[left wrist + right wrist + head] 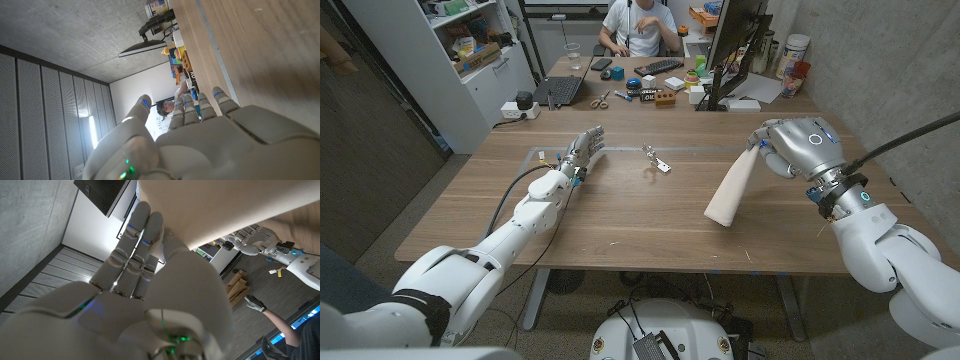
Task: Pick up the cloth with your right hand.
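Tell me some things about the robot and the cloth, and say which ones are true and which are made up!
1. The right hand holds the cloth. True.
2. The cloth lies flat on the table. False: it hangs from the right hand, lower end near the wood.
3. The left hand holds nothing. True.
4. The cloth is dark blue. False: it is cream.
5. A small metal thing lies between the hands. True.
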Robot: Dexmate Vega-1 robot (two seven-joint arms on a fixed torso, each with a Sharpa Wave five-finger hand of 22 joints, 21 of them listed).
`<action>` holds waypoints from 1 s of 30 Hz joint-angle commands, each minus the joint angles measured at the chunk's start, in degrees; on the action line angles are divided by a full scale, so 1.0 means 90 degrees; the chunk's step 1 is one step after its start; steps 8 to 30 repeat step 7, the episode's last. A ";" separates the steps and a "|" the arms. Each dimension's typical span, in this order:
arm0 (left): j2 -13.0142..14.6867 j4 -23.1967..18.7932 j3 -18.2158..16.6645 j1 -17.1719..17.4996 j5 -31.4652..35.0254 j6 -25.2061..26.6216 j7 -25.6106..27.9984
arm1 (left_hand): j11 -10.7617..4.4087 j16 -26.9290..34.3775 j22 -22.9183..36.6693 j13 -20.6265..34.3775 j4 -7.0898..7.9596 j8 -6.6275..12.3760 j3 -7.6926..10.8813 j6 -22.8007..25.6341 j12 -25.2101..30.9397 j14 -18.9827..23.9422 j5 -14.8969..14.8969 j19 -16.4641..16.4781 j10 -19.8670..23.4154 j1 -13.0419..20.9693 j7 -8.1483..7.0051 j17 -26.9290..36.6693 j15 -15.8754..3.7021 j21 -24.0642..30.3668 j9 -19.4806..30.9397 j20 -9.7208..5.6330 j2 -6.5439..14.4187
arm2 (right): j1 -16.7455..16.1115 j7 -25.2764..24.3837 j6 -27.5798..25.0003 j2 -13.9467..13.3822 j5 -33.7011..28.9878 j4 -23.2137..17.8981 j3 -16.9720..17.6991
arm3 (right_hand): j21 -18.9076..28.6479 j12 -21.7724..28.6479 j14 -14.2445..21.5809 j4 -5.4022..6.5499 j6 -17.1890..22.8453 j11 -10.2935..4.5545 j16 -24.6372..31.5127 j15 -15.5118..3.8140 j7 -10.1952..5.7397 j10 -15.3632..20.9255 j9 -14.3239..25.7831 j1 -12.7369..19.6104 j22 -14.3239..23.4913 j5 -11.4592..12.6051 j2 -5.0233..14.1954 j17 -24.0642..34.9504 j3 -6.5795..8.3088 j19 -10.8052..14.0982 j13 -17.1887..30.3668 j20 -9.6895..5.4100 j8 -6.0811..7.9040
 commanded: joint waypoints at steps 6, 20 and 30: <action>-0.0037 0.0140 0.0003 -0.0074 0.0000 -0.0037 -0.0057 | 0.0036 0.0020 0.0009 -0.0009 0.0011 0.0038 0.0046 0.0034 0.0057 -0.0037 0.0029 -0.0032 -0.0021 -0.0047 0.0005 0.0010 0.0025 -0.0006 0.0014 0.0001 -0.0020 | 0.0136 0.0205 0.0271 0.0299 -0.0253 0.0056 0.0016 | 0.0122 0.0536 0.0117 -0.0003 0.0044 -0.0486 -0.0012 -0.0379 -0.0029 0.0529 0.0022 0.0035 0.0003 0.0056 0.0020 0.0084 -0.0014 -0.0010 0.0210 -0.0186 -0.0013; -0.0031 0.0124 0.0007 -0.0068 0.0013 -0.0034 -0.0037 | 0.0036 0.0020 0.0009 -0.0009 0.0010 0.0038 0.0046 0.0034 0.0057 -0.0038 0.0029 -0.0033 -0.0021 -0.0047 0.0005 0.0010 0.0025 -0.0007 0.0014 0.0002 -0.0020 | 0.0146 0.0236 0.0269 0.0297 -0.0253 0.0050 0.0011 | 0.0131 0.0539 0.0122 -0.0002 0.0047 -0.0497 -0.0014 -0.0379 -0.0026 0.0535 0.0021 0.0034 0.0002 0.0056 0.0021 0.0091 -0.0014 -0.0011 0.0215 -0.0188 -0.0013; -0.0031 0.0124 0.0007 -0.0068 0.0013 -0.0034 -0.0037 | 0.0036 0.0020 0.0009 -0.0009 0.0010 0.0038 0.0046 0.0034 0.0057 -0.0038 0.0029 -0.0033 -0.0021 -0.0047 0.0005 0.0010 0.0025 -0.0007 0.0014 0.0002 -0.0020 | 0.0146 0.0236 0.0269 0.0297 -0.0253 0.0050 0.0011 | 0.0131 0.0539 0.0122 -0.0002 0.0047 -0.0497 -0.0014 -0.0379 -0.0026 0.0535 0.0021 0.0034 0.0002 0.0056 0.0021 0.0091 -0.0014 -0.0011 0.0215 -0.0188 -0.0013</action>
